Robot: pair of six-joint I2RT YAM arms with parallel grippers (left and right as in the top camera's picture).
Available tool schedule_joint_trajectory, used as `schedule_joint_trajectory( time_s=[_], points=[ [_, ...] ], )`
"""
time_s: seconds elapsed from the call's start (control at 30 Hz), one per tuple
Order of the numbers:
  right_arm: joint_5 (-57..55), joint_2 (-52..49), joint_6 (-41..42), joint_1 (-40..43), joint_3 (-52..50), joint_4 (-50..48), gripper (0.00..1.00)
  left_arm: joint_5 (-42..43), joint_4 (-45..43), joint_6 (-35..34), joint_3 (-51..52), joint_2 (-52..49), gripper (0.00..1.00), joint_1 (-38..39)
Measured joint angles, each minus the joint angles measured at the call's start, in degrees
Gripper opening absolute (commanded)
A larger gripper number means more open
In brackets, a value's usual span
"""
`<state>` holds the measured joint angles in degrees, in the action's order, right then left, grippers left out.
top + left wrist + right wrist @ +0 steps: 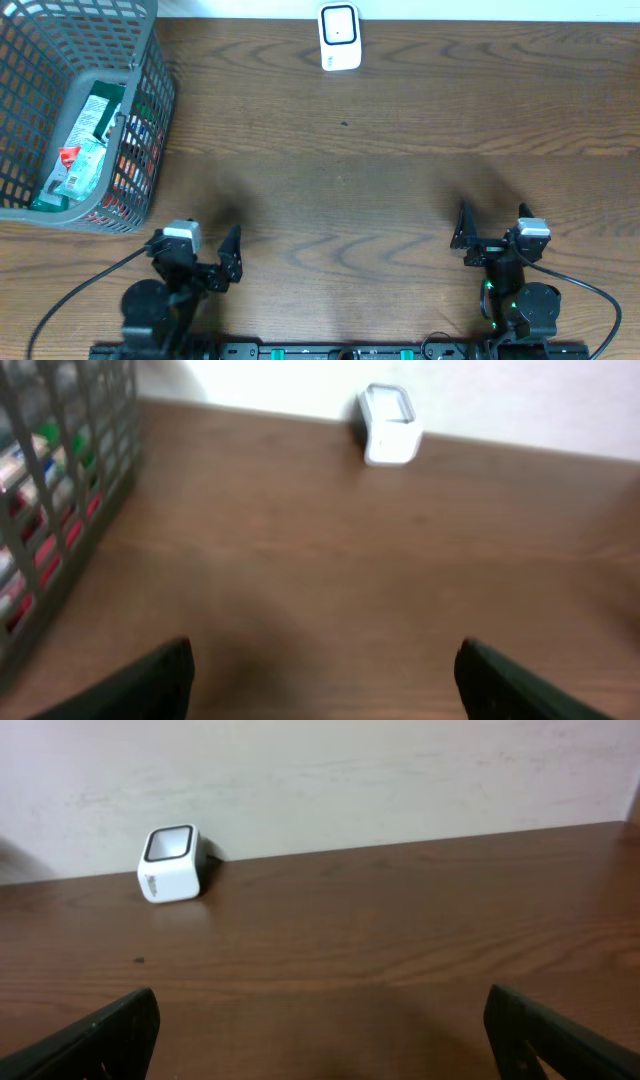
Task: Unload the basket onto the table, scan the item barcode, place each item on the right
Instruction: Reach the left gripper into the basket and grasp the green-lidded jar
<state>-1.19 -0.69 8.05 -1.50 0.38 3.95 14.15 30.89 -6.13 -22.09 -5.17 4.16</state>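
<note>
Grey mesh basket [152,120] stands at the far left of the wooden table [380,190], and the goods to be scanned are all inside it. None is out on the table. The topmost, a white-and-green packet [85,140], lies with its long axis running from the basket's near-left towards its far-right, apparently propped on the packets beneath.

The left gripper [325,655] is at the near edge with its jaws spread wide and nothing between them. The basket is ahead of it and off to its left, near enough that this arm looks the natural one to reach in. The right gripper [322,995] is also fully spread and empty, and it sits well apart from the basket.

The white barcode scanner [339,38] stands at the far edge, roughly midway between the two arms.
</note>
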Motion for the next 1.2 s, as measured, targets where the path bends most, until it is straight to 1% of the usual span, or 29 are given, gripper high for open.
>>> schedule_joint_trajectory(
  time_s=[0.03,0.1,0.13,0.17,0.2,0.27,0.4,0.43,0.5,0.6,0.67,0.7,0.73,0.8,0.87,0.97,1.1,1.2],
  points=[
    [0.0,0.0,0.0,0.0,0.0,0.0,0.99,0.7,2.1,-0.1,-4.0,-1.6,0.84,0.0],
    [-0.1,0.0,0.0,0.0,0.0,-0.1,0.99,2.1,9.4,-0.5,-14.6,-6.7,0.84,0.0],
    [-0.1,0.0,0.0,0.0,0.0,-0.1,0.99,2.4,11.4,-0.5,-17.5,-8.4,0.84,0.0],
    [-0.1,0.0,0.0,0.0,0.0,0.0,0.99,2.8,16.2,-0.7,-22.8,-11.7,0.84,0.0],
    [-0.1,0.0,0.0,0.0,0.0,0.0,0.99,3.1,19.0,-0.8,-27.9,-15.3,1.00,0.0],
    [-0.1,0.0,0.0,0.0,0.0,-0.1,0.99,3.6,26.1,-0.4,-37.6,-22.2,1.00,0.0],
    [-0.1,0.0,0.0,0.0,0.0,-0.2,0.99,3.4,45.2,3.2,-62.0,-40.1,0.98,0.0],
    [-0.1,0.0,0.0,0.0,0.0,0.0,0.99,3.3,48.2,4.6,-69.7,-45.8,0.98,0.0],
    [-0.1,0.0,0.0,0.0,0.0,-0.1,0.99,3.1,51.5,6.0,-79.8,-53.3,0.98,0.0],
    [-0.1,0.0,0.0,0.0,0.0,0.0,0.99,2.8,50.3,9.0,-89.5,-62.0,0.98,0.0],
    [-0.1,0.0,0.0,0.0,0.0,0.0,0.99,1.3,47.1,9.5,-91.1,-64.4,1.00,0.0],
    [-0.1,0.0,0.0,0.0,0.0,0.0,0.99,0.0,45.1,9.4,-92.2,-65.5,1.00,-0.1],
    [-0.1,0.0,0.0,0.0,0.0,0.0,0.99,-3.3,43.0,9.1,-94.6,-67.8,1.00,-0.8],
    [-0.1,0.0,0.0,0.0,0.0,0.0,0.99,-6.6,43.4,8.9,-97.7,-70.8,1.00,-3.0],
    [-0.1,0.0,0.0,0.0,0.0,0.0,0.99,-8.4,43.6,8.9,-101.2,-73.7,1.00,-6.0],
    [-0.1,0.0,0.0,0.0,0.0,0.0,0.99,-10.6,42.7,9.0,-107.2,-81.3,0.98,-14.9],
    [-0.1,0.0,0.0,0.0,0.0,0.0,0.99,-11.7,41.1,9.8,-108.5,-89.6,0.98,-24.0],
    [-0.1,0.0,0.0,0.0,0.0,0.0,0.99,-10.8,41.7,11.6,-108.6,-97.0,0.98,-28.7]
  ],
)
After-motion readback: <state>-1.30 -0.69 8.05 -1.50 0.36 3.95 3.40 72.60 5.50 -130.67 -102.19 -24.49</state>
